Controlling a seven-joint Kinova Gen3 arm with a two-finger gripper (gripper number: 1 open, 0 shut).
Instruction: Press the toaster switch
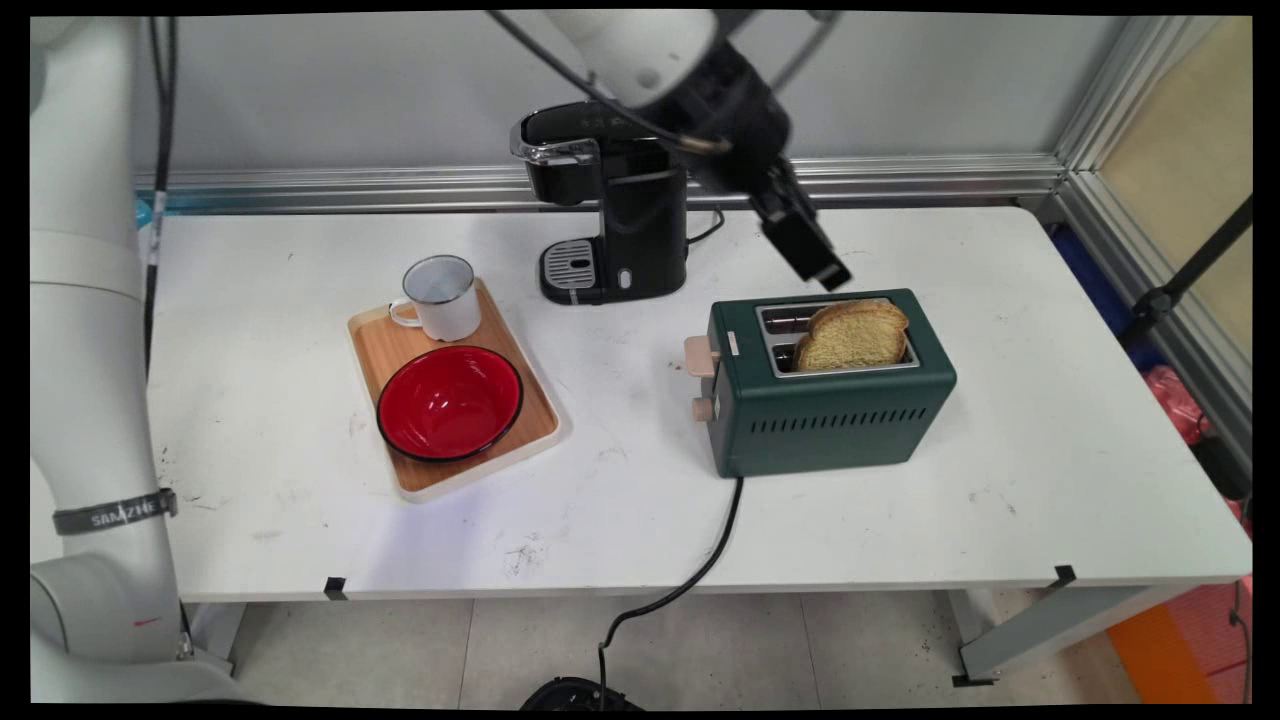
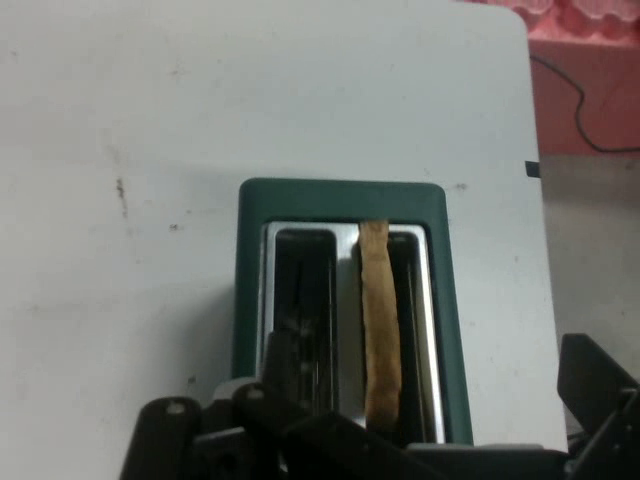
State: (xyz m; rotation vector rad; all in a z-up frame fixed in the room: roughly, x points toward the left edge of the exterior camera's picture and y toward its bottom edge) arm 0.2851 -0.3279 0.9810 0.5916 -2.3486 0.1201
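Note:
A dark green two-slot toaster stands right of the table's middle, its beige lever on the left end. A slice of browned bread sticks up out of the slot nearer the camera, and the other slot is empty. My black gripper hangs just above and behind the toaster's far edge, tilted down toward it, open and holding nothing. From the hand view the toaster lies straight below, with the bread edge-on in the right slot, and my gripper spread wide over the slots.
A black coffee machine stands behind the arm at the table's back. To the left, a wooden tray carries a white mug and a red bowl. The toaster's black cord runs off the front edge.

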